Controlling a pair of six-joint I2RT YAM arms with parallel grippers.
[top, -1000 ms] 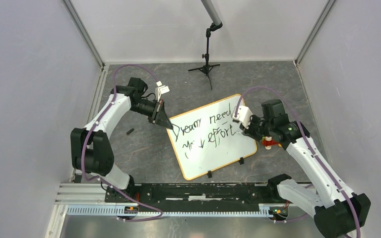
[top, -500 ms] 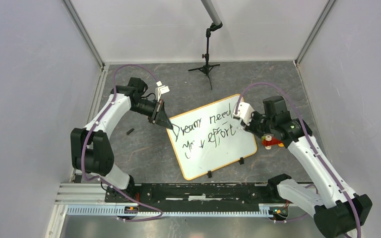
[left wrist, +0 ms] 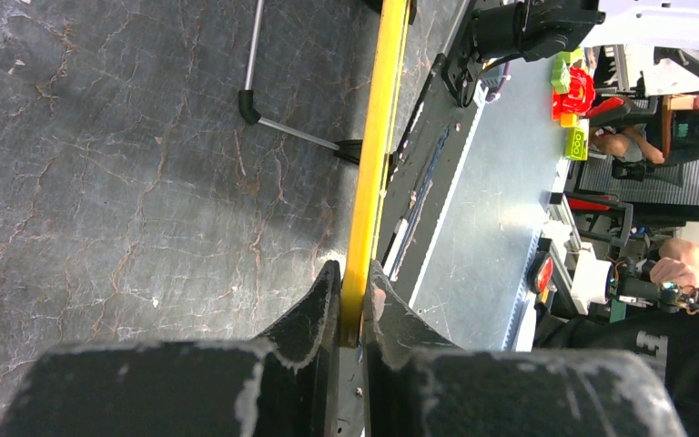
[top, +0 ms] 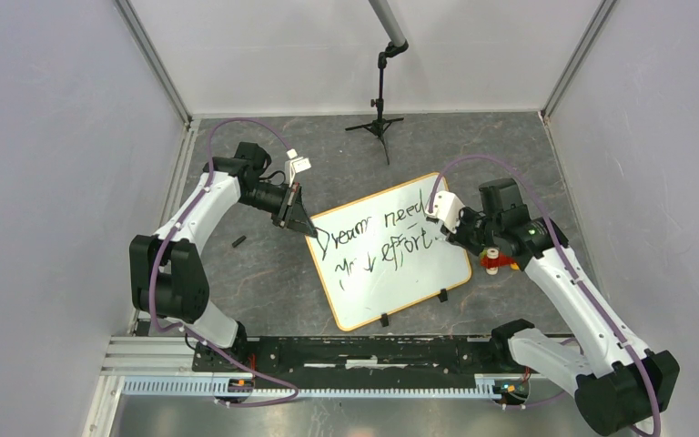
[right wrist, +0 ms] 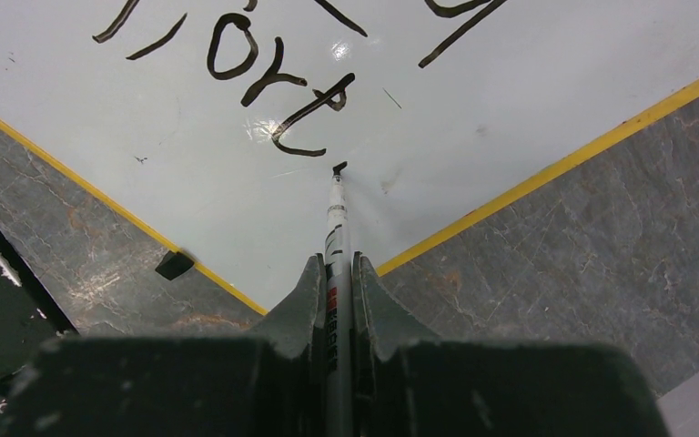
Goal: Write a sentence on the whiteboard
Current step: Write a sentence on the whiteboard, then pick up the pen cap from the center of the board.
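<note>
Large white rectangular whiteboard, orange-rimmed: centre frame, tilted on the dark grey marbled surface.
Black handwritten sentence: two lines.
Left hand: clamped on the whiteboard's upper-left rim.
Right hand: gripping a slim white marker pen, tip at a small black mark.

Overhead camera looks down from the near side; both close wrist cameras share its whiteboard

Dark grey, marble-veined worktop, whiteboard propped up and skewed at its centre, a black handwritten sentence across its upper half, small black tripod stand near the far edge, short black piece left of the board, red-and-orange toy just beside its right edge.
</note>
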